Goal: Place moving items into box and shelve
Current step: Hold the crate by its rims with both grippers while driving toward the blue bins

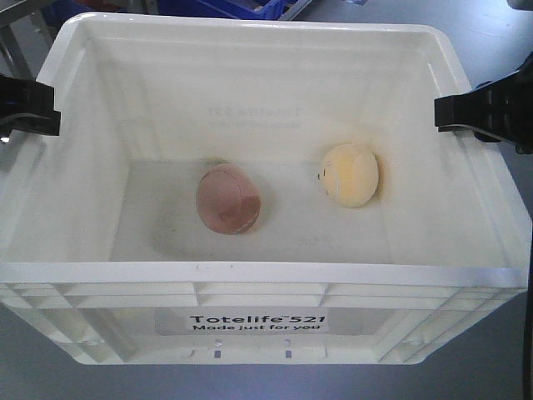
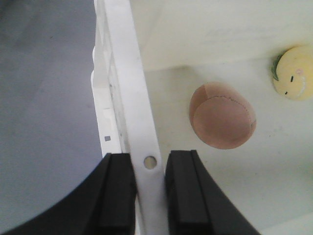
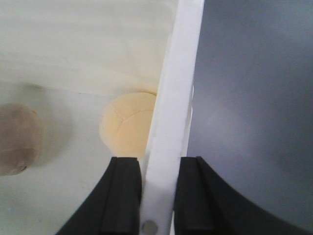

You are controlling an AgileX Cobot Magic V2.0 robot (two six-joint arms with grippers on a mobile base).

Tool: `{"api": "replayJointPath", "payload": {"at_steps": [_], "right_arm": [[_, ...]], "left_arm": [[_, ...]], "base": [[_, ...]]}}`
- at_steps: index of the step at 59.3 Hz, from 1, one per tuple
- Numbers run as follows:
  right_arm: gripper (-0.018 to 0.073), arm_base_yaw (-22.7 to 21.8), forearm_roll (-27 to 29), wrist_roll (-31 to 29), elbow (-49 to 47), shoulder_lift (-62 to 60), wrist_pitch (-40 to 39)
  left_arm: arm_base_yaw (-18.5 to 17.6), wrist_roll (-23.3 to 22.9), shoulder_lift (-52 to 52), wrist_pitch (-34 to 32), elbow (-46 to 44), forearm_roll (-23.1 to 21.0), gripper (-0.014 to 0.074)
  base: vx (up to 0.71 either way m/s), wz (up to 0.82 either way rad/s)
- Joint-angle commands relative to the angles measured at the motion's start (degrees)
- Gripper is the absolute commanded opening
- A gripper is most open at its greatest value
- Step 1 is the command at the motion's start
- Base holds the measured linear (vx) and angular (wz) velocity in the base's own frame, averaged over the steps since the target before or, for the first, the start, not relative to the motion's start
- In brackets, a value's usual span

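Note:
The white box (image 1: 250, 272), printed "Totelife 521", fills the front view. Two moving items lie on its floor: a dull pink ball (image 1: 229, 198) left of centre and a pale yellow ball (image 1: 350, 173) to its right, apart from each other. My left gripper (image 1: 33, 108) is shut on the box's left rim. In the left wrist view the rim (image 2: 132, 88) runs between the black fingers of that gripper (image 2: 149, 161), with the pink ball (image 2: 222, 116) and yellow ball (image 2: 293, 72) inside. My right gripper (image 1: 475, 112) clamps the right rim (image 3: 176, 88); its fingers (image 3: 159, 161) straddle it beside the yellow ball (image 3: 127, 127).
Blue plastic bins (image 1: 241, 8) stand beyond the box's far wall. Grey floor (image 1: 500, 25) shows around and below the box on both sides. The pink ball (image 3: 17, 139) is at the left edge of the right wrist view.

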Motion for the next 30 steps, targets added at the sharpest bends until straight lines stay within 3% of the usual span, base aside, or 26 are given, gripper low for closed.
{"api": "replayJointPath", "payload": {"at_steps": [1, 30], "right_arm": [[-0.0006, -0.27, -1.30, -1.09, -2.63, -1.58, -7.64], [-0.0006, -0.27, -1.30, -1.09, -2.63, -1.58, -7.64]], "left_arm": [[-0.22, 0.90, -1.95, -7.00, -2.72, -0.04, -0.0006], [-0.22, 0.90, -1.95, -7.00, -2.72, -0.04, -0.0006]], "base": [[0.16, -0.33], [0.14, -0.29]]}}
